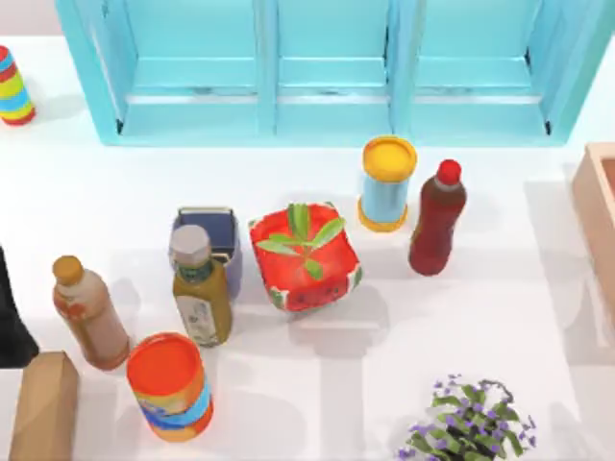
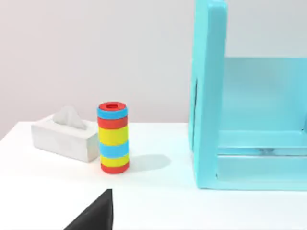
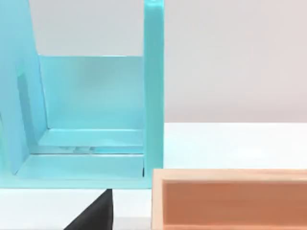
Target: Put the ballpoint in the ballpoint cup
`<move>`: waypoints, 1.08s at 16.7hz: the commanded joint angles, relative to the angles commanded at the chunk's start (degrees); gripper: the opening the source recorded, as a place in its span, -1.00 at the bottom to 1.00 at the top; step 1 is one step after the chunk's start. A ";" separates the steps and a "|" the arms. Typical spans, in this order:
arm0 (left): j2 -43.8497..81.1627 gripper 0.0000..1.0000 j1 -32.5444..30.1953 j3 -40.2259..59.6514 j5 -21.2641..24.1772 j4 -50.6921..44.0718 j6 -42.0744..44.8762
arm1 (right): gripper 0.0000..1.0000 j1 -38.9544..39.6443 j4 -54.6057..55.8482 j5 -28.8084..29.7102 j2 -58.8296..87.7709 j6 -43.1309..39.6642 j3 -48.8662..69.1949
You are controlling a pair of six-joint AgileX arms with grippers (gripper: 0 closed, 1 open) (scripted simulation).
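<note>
Overhead, the small square lavender-blue ballpoint cup (image 1: 213,233) with its dark blue inside stands on the white bench (image 1: 500,317) left of centre in the frame, with a green-labelled bottle with a grey cap (image 1: 199,288) just in front of it and partly covering it, and a red watermelon-patterned plant pot (image 1: 306,257) with green leaves just beside it on the right. Further right stand a round blue can with a yellow lid (image 1: 386,182) and a dark red bottle with a red cap (image 1: 437,218), close together. At lower left are a brown bottle with an orange-tan cap (image 1: 88,313), an orange-lidded can with blue and yellow bands (image 1: 170,386) and a tan cardboard box (image 1: 43,407). A purple-flowered plant (image 1: 468,421) sits at the lower right, a wooden tray (image 1: 598,213) at the right edge, and a turquoise cabinet (image 1: 327,67) spans the top. A red, blue and yellow striped can (image 2: 113,137) stands at the upper left corner of the top view, and the left wrist view shows it beside a white tissue box (image 2: 65,135). A dark part of the left arm (image 1: 12,317) shows at the left edge; whether either arm's fingers are released or clenched I cannot tell.
</note>
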 joint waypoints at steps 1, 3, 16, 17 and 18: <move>0.00 1.00 0.00 0.00 0.00 0.00 0.00 | 1.00 0.00 0.00 0.00 0.00 0.00 0.00; 0.60 1.00 0.22 0.57 0.37 -0.26 0.01 | 1.00 0.00 0.00 0.00 0.00 0.00 0.00; 58.12 1.00 25.36 38.52 21.54 -23.72 -5.06 | 1.00 0.00 0.00 0.00 0.00 0.00 0.00; 64.62 1.00 28.30 42.28 23.22 -25.98 -5.78 | 1.00 0.00 0.00 0.00 0.00 0.00 0.00; 70.92 1.00 31.22 45.99 24.82 -28.17 -6.50 | 1.00 0.00 0.00 0.00 0.00 0.00 0.00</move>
